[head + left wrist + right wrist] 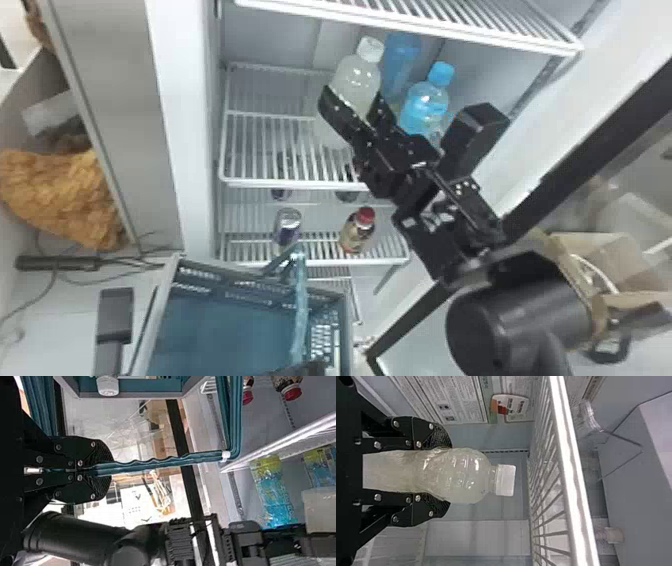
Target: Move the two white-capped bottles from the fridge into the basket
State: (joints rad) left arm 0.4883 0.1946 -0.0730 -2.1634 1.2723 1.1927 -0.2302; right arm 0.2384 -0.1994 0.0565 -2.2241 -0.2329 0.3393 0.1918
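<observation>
Right gripper (354,98), one: fingers parted by a bottle's width, closed on both sides of one white-capped bottle (356,75) around its body; the cap stands beyond the fingertips. This bottle is inside the fridge (192,125), between the upper shelf (415,30) and the middle shelf (295,184); whether it touches the middle shelf cannot be told.

Left gripper (302,369), one: fingers pressed nearly together on the handle (300,310) of the basket (345,345), one, blue, in front of the fridge. White cap (107,385), one, at the basket; its body is cut off by the left wrist view's edge.

Blue bottles, two, just beside the held one: a blue-capped bottle (425,102) and a blue bottle (400,62) behind it. Red-capped bottles (292,391), two in the left wrist view. Can (288,225), one, on a lower shelf (320,262).

Labels: yellow-and-blue wrappers (267,465), two; on the fridge wall, printed sheets (451,399) and one orange-and-white sticker (512,407).
</observation>
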